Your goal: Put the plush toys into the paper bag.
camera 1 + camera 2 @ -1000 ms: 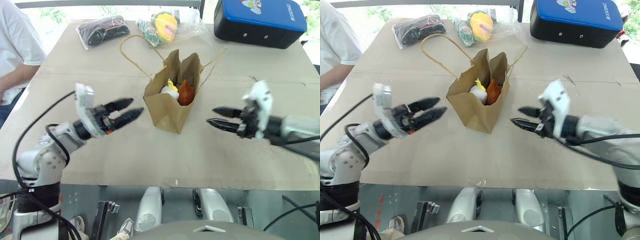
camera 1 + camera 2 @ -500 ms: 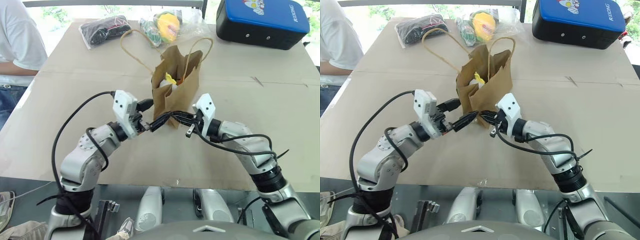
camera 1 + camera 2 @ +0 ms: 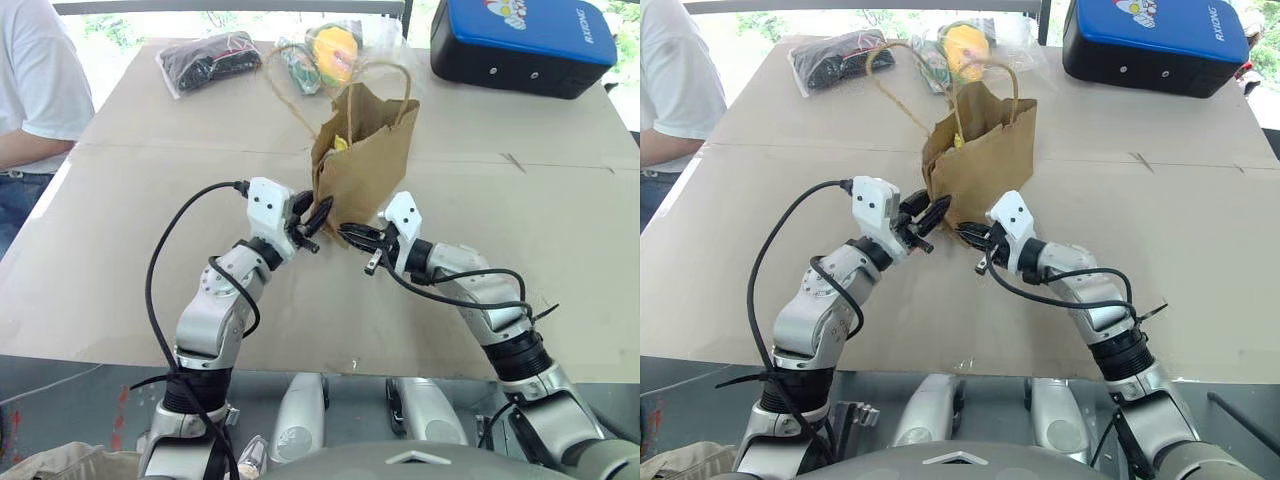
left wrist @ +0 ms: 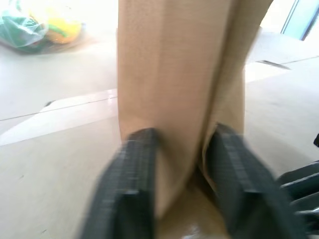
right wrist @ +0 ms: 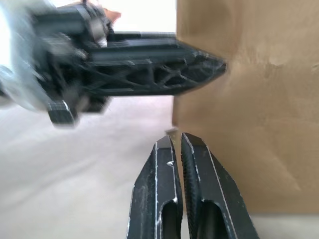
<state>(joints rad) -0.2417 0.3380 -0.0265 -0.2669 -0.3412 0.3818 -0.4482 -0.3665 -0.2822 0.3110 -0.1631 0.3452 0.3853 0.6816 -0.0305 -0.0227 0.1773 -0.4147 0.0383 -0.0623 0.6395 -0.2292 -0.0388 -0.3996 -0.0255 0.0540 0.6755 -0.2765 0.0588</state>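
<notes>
Left eye view: a brown paper bag [image 3: 362, 160] stands upright near the middle of a cardboard-covered counter [image 3: 150, 250], its two twisted loop handles raised above its open mouth. A sliver of yellow from a plush toy [image 3: 340, 143] peeks over the bag's rim; the rest of the bag's contents are hidden.

The left gripper [image 3: 317, 217] reaches in from the left and clamps the lower corner of the bag; in the left wrist view its two black fingers [image 4: 132, 184] sit either side of a vertical fold of brown paper, pinching it. The right gripper [image 3: 352, 235] comes in from the right, just beside the bag's base and close to the left gripper. In the right wrist view its fingers [image 5: 162, 189] are pressed nearly together with nothing between them.

At the counter's far edge lie a dark item in clear plastic [image 3: 207, 58], a yellow-green toy in clear plastic [image 3: 330, 48] and a blue-topped black case [image 3: 525, 42]. A person in a white shirt [image 3: 35, 85] stands at the left.
</notes>
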